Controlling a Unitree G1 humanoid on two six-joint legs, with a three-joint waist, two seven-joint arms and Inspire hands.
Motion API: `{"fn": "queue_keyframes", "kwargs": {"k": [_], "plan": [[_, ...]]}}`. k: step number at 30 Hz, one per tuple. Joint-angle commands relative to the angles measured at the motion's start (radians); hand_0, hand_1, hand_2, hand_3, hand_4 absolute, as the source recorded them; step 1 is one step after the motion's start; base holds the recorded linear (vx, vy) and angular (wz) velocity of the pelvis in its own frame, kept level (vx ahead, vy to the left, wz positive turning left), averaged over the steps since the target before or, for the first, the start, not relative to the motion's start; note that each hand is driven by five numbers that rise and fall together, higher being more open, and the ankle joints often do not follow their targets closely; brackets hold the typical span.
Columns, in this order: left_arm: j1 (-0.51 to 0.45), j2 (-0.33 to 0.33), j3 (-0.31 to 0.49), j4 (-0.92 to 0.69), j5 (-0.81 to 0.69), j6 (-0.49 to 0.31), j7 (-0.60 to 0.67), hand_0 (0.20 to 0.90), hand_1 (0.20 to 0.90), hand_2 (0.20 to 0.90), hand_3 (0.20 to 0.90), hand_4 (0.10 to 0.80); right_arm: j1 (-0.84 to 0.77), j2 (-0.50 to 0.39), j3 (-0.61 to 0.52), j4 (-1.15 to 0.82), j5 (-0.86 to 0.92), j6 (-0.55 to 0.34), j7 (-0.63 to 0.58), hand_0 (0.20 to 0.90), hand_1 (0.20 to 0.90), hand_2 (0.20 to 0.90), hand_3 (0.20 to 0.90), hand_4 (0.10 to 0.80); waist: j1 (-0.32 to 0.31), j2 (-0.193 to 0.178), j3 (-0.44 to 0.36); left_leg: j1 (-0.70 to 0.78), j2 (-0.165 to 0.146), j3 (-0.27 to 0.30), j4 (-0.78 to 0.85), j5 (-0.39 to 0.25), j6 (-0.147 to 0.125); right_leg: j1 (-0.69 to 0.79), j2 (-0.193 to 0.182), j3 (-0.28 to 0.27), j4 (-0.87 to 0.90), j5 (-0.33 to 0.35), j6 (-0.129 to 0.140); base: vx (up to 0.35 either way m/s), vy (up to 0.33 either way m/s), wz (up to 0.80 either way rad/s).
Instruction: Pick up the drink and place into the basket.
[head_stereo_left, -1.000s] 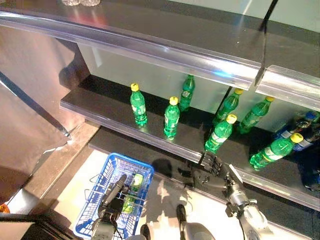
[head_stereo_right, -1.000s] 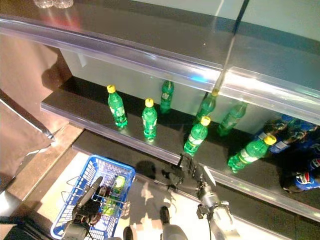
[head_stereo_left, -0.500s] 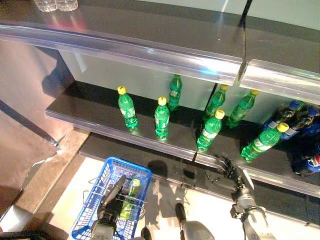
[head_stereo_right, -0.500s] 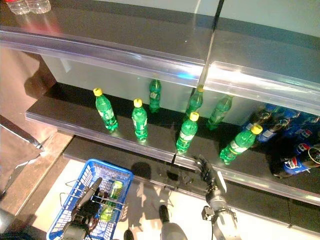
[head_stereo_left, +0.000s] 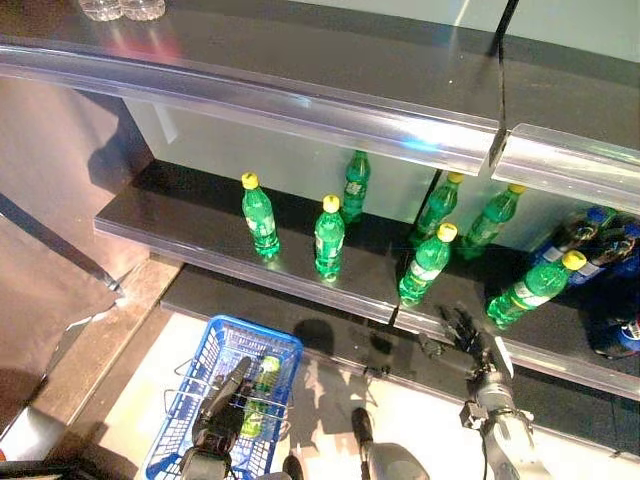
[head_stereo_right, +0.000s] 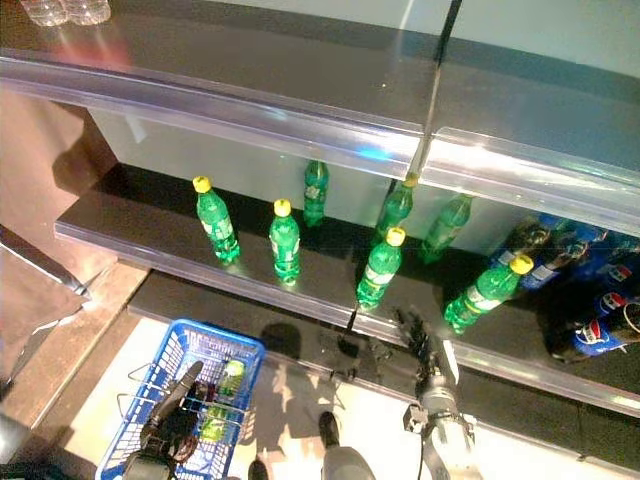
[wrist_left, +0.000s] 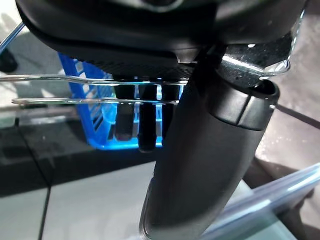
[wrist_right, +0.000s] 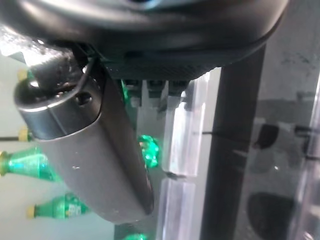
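Note:
Green bottles with yellow caps stand on the lower dark shelf (head_stereo_left: 200, 215). One bottle (head_stereo_left: 428, 262) is just beyond and left of my right hand (head_stereo_left: 462, 330), and a tilted one (head_stereo_left: 530, 290) is to its right. My right hand is open and empty at the shelf's front edge, its straight fingers (wrist_right: 150, 92) pointing at the bottles. My left hand (head_stereo_left: 225, 400) is shut on the thin wire handles (wrist_left: 75, 80) of the blue basket (head_stereo_left: 245, 328), which hangs low at the left. A green bottle (head_stereo_left: 262, 385) lies inside the basket.
More green bottles (head_stereo_left: 345, 185) stand at the back of the shelf, and dark bottles with blue caps (head_stereo_left: 600, 250) are at the far right. A wide upper shelf (head_stereo_left: 300, 100) with a clear front strip overhangs. A lower dark ledge (head_stereo_left: 330, 330) runs under the hand.
The camera has shifted. My right hand has moved a little to the right along the shelf's front edge, from under the near bottle to its right side. The basket hangs as before.

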Motion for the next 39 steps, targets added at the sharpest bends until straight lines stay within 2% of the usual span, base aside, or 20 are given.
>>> {"fn": "queue_keyframes", "kwargs": {"k": [1,8,21,29,39], "plan": [[-0.165,0.147,0.044,-0.192,-0.005,-0.202,-0.089,0.300,0.300,0.300,0.200,0.100,-0.157,-0.057,-0.043,-0.084,0.047,-0.179,-0.102,0.900,0.900,0.900,0.900,0.800,0.030,0.040,0.052,-0.197,-0.032,-0.127,0.151,-0.028,0.033,-0.048,0.016,-0.031,0.179,-0.134,0.045,-0.221,-0.062,0.21],[-0.165,0.170,0.018,-0.255,-0.025,-0.238,-0.080,0.300,0.300,0.300,0.200,0.100,-0.194,-0.101,-0.059,-0.099,-0.009,-0.274,-0.200,0.900,0.900,0.900,0.900,0.800,0.051,0.045,0.104,-0.312,-0.036,-0.139,0.198,-0.014,0.035,-0.106,0.029,-0.037,0.172,-0.123,0.036,-0.104,-0.060,0.01],[-0.144,0.197,0.039,-0.290,-0.018,-0.184,-0.066,0.300,0.300,0.300,0.200,0.100,-0.192,-0.126,-0.105,-0.178,-0.018,-0.295,-0.249,0.900,0.900,0.900,0.900,0.800,0.079,0.047,0.109,-0.331,-0.024,-0.153,0.166,0.014,0.007,-0.078,0.051,-0.062,0.120,-0.133,0.023,0.012,-0.028,-0.05],[-0.130,0.199,0.051,-0.299,-0.003,-0.152,-0.057,0.300,0.300,0.300,0.200,0.100,-0.184,-0.142,-0.126,-0.248,-0.011,-0.297,-0.212,0.900,0.900,0.900,0.900,0.800,0.082,0.046,0.105,-0.322,-0.021,-0.153,0.157,0.015,-0.003,-0.066,0.055,-0.068,0.113,-0.139,0.024,0.009,-0.001,0.00],[-0.056,0.175,0.084,-0.324,0.023,-0.095,-0.057,0.300,0.300,0.300,0.200,0.100,-0.069,-0.136,-0.127,-0.346,-0.011,-0.254,-0.153,0.900,0.900,0.900,0.900,0.800,0.082,0.043,0.062,-0.252,-0.021,-0.144,0.112,0.027,-0.013,-0.016,0.054,-0.066,0.098,-0.145,0.040,0.081,0.021,0.00]]}}
